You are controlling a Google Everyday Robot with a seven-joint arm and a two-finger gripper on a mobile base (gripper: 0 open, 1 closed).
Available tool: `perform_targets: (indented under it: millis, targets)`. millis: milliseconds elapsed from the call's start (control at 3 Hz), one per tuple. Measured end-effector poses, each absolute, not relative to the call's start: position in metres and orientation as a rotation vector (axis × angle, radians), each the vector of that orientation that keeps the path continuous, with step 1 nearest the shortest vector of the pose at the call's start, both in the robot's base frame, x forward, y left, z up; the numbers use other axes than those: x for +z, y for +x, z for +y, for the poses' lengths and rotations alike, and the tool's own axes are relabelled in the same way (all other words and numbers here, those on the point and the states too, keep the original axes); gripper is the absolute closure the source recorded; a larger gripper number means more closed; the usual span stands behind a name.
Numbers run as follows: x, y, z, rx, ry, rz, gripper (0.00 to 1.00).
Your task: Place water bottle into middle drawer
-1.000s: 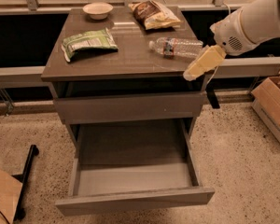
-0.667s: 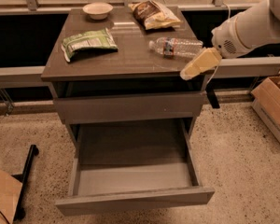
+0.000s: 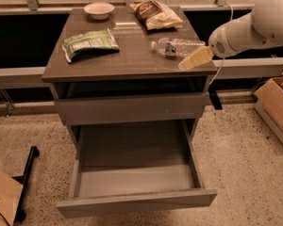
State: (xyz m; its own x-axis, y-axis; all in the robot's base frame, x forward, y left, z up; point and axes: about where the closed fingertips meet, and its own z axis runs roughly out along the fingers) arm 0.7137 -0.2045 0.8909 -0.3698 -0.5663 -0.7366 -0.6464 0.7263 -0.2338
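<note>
The water bottle [image 3: 175,46] lies on its side on the right part of the cabinet top [image 3: 127,60], cap pointing left. My gripper [image 3: 195,59], with pale yellow fingers, is at the top's front right corner, just in front of the bottle's right end and holding nothing that I can see. The white arm comes in from the upper right. The middle drawer [image 3: 137,202] is pulled out below a closed drawer front [image 3: 132,108]. Its paler grey floor is bare.
On the cabinet top lie a green snack bag [image 3: 89,42], a brown chip bag [image 3: 155,14] and a small white bowl [image 3: 99,9]. A cardboard box [image 3: 276,105] stands on the floor at right. Cardboard [image 3: 2,197] and a black stand [image 3: 27,171] are at left.
My gripper has moved a little down and to the left, closer to the bottle's right end. The bottle and the drawer have not moved.
</note>
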Motion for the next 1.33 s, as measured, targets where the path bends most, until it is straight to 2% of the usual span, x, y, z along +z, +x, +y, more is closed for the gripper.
perform_targets:
  millis: [1000, 1333]
  targets:
    - [0.854, 0.811, -0.227, 0.212, -0.832, 2.037, 0.00]
    - [0.848, 0.826, -0.220, 0.244, -0.844, 2.020, 0.18]
